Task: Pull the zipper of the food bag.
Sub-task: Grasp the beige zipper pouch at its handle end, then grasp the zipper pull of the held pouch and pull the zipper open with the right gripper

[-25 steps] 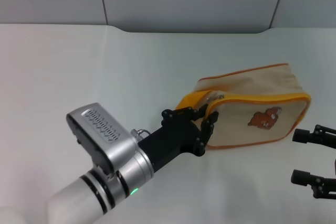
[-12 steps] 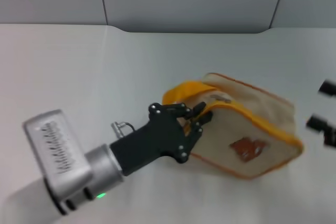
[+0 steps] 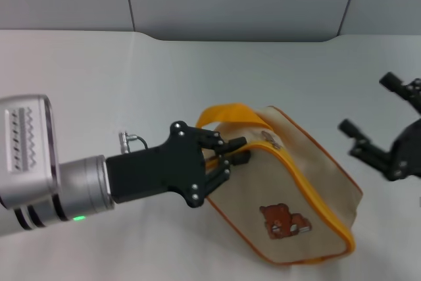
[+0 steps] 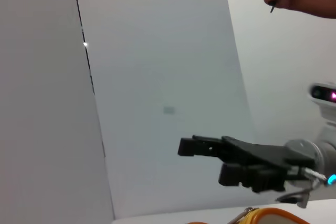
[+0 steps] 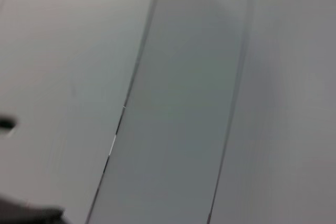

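Dragged left and swung round since a second ago, the boxy cream canvas food bag lies slanted on the white desk, right of centre. At its left end, the left gripper pinches the zipper's orange-trimmed edge with closed fingers. Far right, the right gripper hangs spread open, holding nothing.

My counter is plain white, with grey wall panels behind its far edge. Only thing sitting on it is the food bag, cream canvas with orange-yellow trim and a little bear print, lying skewed toward the near right.
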Robot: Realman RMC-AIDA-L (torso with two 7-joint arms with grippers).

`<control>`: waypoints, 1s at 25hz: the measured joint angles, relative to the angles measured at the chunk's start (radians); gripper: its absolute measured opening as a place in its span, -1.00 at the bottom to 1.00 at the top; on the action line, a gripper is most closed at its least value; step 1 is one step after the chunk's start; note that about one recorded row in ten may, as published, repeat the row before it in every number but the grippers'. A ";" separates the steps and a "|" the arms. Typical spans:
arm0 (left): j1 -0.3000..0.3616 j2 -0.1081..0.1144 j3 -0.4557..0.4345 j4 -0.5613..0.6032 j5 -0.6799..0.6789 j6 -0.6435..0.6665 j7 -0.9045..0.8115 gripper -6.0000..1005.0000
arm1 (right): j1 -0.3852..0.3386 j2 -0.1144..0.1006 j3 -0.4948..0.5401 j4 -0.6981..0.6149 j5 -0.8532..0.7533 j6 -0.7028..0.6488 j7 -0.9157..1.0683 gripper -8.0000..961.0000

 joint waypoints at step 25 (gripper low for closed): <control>-0.097 -0.002 0.001 0.168 -0.010 0.099 -0.009 -0.79 | 0.037 0.002 -0.028 0.405 0.004 0.182 -0.728 0.71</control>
